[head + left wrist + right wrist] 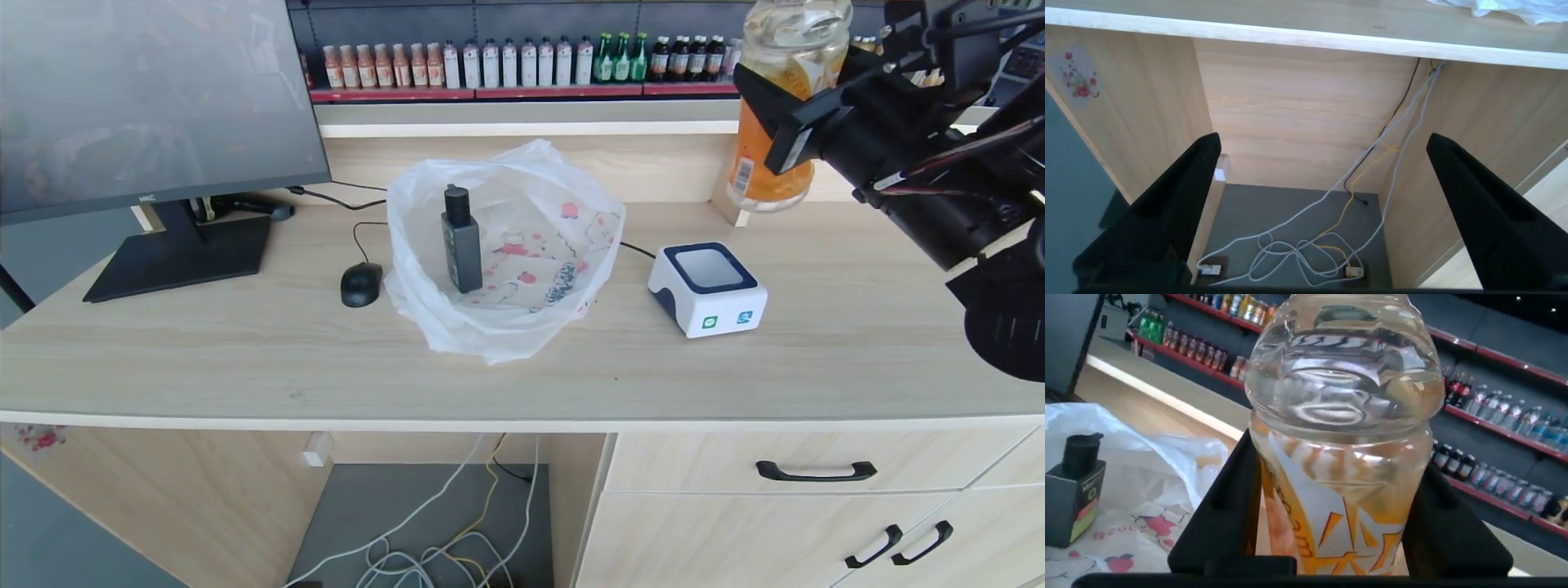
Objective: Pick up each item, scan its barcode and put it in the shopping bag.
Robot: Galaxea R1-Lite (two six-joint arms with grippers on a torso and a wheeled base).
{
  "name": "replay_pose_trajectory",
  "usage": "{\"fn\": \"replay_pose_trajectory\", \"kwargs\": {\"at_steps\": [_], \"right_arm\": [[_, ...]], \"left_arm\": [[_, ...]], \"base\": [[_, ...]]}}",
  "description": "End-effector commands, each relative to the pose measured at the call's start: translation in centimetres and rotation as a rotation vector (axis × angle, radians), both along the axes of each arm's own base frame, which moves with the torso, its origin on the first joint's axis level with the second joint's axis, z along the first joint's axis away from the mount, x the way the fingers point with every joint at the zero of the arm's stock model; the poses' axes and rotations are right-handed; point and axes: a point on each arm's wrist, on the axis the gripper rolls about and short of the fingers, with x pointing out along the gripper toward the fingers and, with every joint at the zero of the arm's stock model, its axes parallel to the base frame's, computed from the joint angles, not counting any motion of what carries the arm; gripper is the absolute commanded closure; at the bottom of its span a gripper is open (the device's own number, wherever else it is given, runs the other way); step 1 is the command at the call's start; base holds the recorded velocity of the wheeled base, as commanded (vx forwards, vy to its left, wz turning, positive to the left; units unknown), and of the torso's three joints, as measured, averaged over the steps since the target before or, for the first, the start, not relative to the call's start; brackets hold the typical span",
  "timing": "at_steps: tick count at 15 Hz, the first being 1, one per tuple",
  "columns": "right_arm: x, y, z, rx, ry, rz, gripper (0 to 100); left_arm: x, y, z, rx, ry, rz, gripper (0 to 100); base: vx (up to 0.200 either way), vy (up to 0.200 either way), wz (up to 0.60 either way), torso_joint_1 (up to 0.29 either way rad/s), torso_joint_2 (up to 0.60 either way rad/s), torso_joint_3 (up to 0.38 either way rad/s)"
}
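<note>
**Landmark:** white scanner (707, 287) with a dark-framed window on top, standing on the wooden counter (245, 359).

1. Right gripper (775, 122) (1335, 531): raised behind and to the right of the scanner. Its black fingers (1221, 514) are clamped on either side of the jar.
2. Jar (785, 90) (1339, 416): clear plastic with an orange label and a barcode strip down one side. It is held upright, higher than the scanner. Its lower end shows against the raised ledge at the back of the counter, and whether it touches that ledge cannot be told.
3. Left gripper (1323, 204): lower than the scanner, in front of the counter edge, facing the open recess under the top. The fingers (1176, 204) are spread wide with nothing between them.
4. Shopping bag (580, 204) (1167, 457): thin white plastic with a red print, mouth open. It sits on the counter just left of the scanner, apart from it.
5. Dark grey bottle (462, 241) (1074, 494): black cap, standing upright inside the bag, left of the scanner.
6. Mouse (361, 284): black, left of the scanner, beyond the bag.
7. Monitor (147, 90): on a black stand, far left of the scanner.
8. Cables (424, 539) (1315, 245): white and yellow, lying loose on the floor of the recess, below and left of the scanner.
9. Drawers (816, 471): black handles, directly below the scanner.
10. Shelf of bottles (522, 61): well behind the scanner.
</note>
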Motion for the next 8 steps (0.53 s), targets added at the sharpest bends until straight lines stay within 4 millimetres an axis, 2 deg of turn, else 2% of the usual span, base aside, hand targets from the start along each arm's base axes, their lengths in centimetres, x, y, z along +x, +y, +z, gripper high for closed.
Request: {"fn": "replay_pose_trajectory", "kwargs": {"at_steps": [1,5,7,8], "right_arm": [[0.5,-0.2,0.0,-0.043,-0.014,-0.016,100],[0.5,-0.1,-0.3,-0.233,-0.102,0.003,100],[0.7,-1.1,-0.1,-0.288,-0.140,-0.022,100],[0.7,-1.1,-0.4,-0.363,-0.174,0.026,100]], "left_arm": [[0.0,0.0,0.0,0.000,0.000,0.000,0],[0.0,0.0,0.0,0.000,0.000,0.000,0],[0.0,0.0,0.0,0.000,0.000,0.000,0],[0.0,0.0,0.0,0.000,0.000,0.000,0]], "base": [[0.000,0.000,0.00,0.000,0.00,0.000],[0.000,0.000,0.00,0.000,0.00,0.000],[0.000,0.000,0.00,0.000,0.00,0.000],[0.000,0.000,0.00,0.000,0.00,0.000]]}}
